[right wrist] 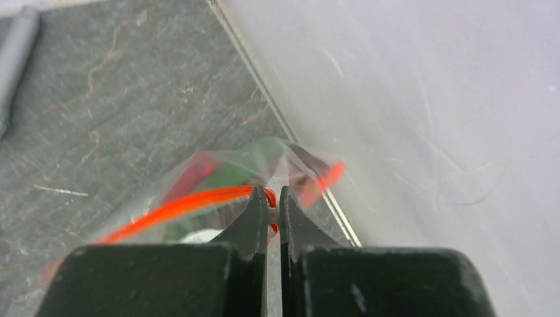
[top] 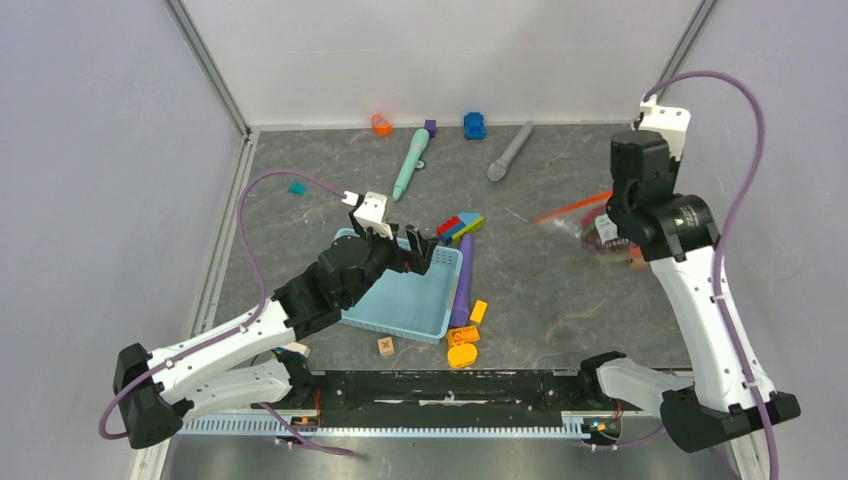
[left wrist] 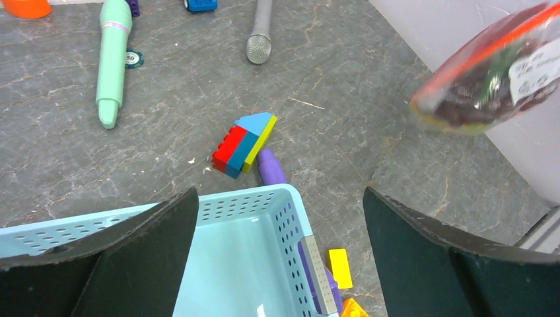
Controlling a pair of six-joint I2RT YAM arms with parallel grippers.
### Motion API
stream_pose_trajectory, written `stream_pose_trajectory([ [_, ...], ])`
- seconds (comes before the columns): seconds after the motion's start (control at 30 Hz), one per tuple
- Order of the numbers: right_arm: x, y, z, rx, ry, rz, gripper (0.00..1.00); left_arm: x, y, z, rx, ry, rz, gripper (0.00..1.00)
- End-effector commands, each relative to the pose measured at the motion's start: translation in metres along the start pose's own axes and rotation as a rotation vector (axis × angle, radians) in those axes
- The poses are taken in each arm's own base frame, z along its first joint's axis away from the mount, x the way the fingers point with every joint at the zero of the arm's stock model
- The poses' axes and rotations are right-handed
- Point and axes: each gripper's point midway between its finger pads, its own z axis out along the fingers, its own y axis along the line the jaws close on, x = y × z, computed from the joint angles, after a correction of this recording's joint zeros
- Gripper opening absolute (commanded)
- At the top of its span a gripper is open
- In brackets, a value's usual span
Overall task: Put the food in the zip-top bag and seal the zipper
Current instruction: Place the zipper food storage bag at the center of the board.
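Right hand [right wrist: 273,198] nipped tight on the zipper [right wrist: 191,201], zip-top bag [left wrist: 489,72] hanging clear of the surface [top: 560,280], food [left wrist: 470,102] sagging inside, likely to let the bag go; left hand [left wrist: 279,193] gapes wide over the basket [top: 405,295]

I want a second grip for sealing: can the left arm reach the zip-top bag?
Probably, at a stretch. The left gripper is open above the blue basket; only low blocks lie between it and the zip-top bag, which the right gripper holds raised by its zipper.
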Motion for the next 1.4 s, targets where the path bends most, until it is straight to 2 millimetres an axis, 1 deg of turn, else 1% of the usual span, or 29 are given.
stream_pose_trajectory([
  [0.0, -0.035, -0.047, -0.028, 0.089, -0.086, 0.051, 0.00, -0.009, 0.005, -0.002, -0.032, -0.040, -0.035, 1.00],
  [0.03, -0.035, -0.053, -0.030, 0.113, -0.089, 0.059, 0.00, -0.008, 0.006, -0.002, -0.035, -0.038, -0.032, 1.00],
  [0.07, -0.032, -0.055, -0.031, 0.118, -0.085, 0.062, 0.00, -0.007, 0.006, -0.001, -0.035, -0.040, -0.032, 1.00],
  [0.2, -0.026, -0.042, -0.023, 0.089, -0.055, 0.002, 0.00, -0.005, 0.005, 0.003, -0.040, -0.032, -0.023, 1.00],
  [0.3, -0.019, -0.026, -0.007, 0.091, -0.010, -0.066, 0.00, -0.001, 0.007, 0.005, -0.053, -0.018, -0.022, 1.00],
  [0.43, 0.001, 0.008, 0.025, 0.067, 0.070, -0.170, 0.00, 0.003, 0.009, 0.006, -0.067, -0.007, -0.022, 1.00],
  [0.5, 0.013, 0.029, 0.043, 0.030, 0.098, -0.191, 0.00, 0.005, 0.012, 0.007, -0.078, -0.003, -0.021, 1.00],
  [0.53, 0.019, 0.044, 0.052, -0.011, 0.110, -0.201, 0.00, 0.007, 0.013, 0.007, -0.083, 0.000, -0.020, 1.00],
  [0.63, 0.037, 0.100, 0.072, -0.207, 0.128, -0.212, 0.00, 0.011, 0.016, 0.009, -0.102, 0.011, -0.017, 1.00],
  [0.67, 0.041, 0.119, 0.077, -0.272, 0.125, -0.210, 0.00, 0.012, 0.017, 0.009, -0.110, 0.014, -0.014, 1.00],
  [0.73, 0.047, 0.147, 0.086, -0.355, 0.128, -0.201, 0.00, 0.014, 0.021, 0.009, -0.133, 0.022, -0.011, 1.00],
  [0.83, 0.051, 0.180, 0.099, -0.431, 0.136, -0.170, 0.00, 0.013, 0.024, 0.010, -0.150, 0.018, -0.012, 1.00],
  [0.93, 0.056, 0.207, 0.110, -0.481, 0.156, -0.129, 0.00, 0.014, 0.027, 0.010, -0.164, 0.017, -0.009, 1.00],
  [1.0, 0.061, 0.224, 0.116, -0.516, 0.169, -0.089, 0.05, 0.014, 0.028, 0.011, -0.176, 0.014, -0.009, 1.00],
  [1.03, 0.065, 0.233, 0.116, -0.545, 0.177, -0.082, 0.08, 0.018, 0.031, 0.010, -0.189, 0.034, 0.002, 1.00],
  [1.1, 0.071, 0.245, 0.121, -0.569, 0.191, -0.068, 0.11, 0.019, 0.033, 0.010, -0.201, 0.038, 0.006, 1.00],
  [1.13, 0.072, 0.247, 0.123, -0.568, 0.189, -0.067, 0.17, 0.019, 0.035, 0.010, -0.209, 0.039, 0.007, 1.00],
  [1.17, 0.070, 0.247, 0.125, -0.558, 0.187, -0.062, 0.28, 0.018, 0.036, 0.009, -0.219, 0.039, 0.007, 1.00],
  [1.2, 0.067, 0.245, 0.126, -0.545, 0.182, -0.060, 0.35, 0.017, 0.038, 0.008, -0.233, 0.039, 0.005, 1.00],
  [1.27, 0.054, 0.235, 0.124, -0.509, 0.154, -0.042, 0.51, 0.015, 0.042, 0.006, -0.258, 0.040, -0.001, 1.00],
  [1.33, 0.035, 0.219, 0.117, -0.475, 0.103, -0.020, 0.90, 0.012, 0.046, 0.003, -0.281, 0.033, -0.016, 1.00],
  [1.37, 0.027, 0.210, 0.112, -0.464, 0.079, -0.011, 0.98, 0.011, 0.047, 0.001, -0.290, 0.031, -0.024, 1.00],
])
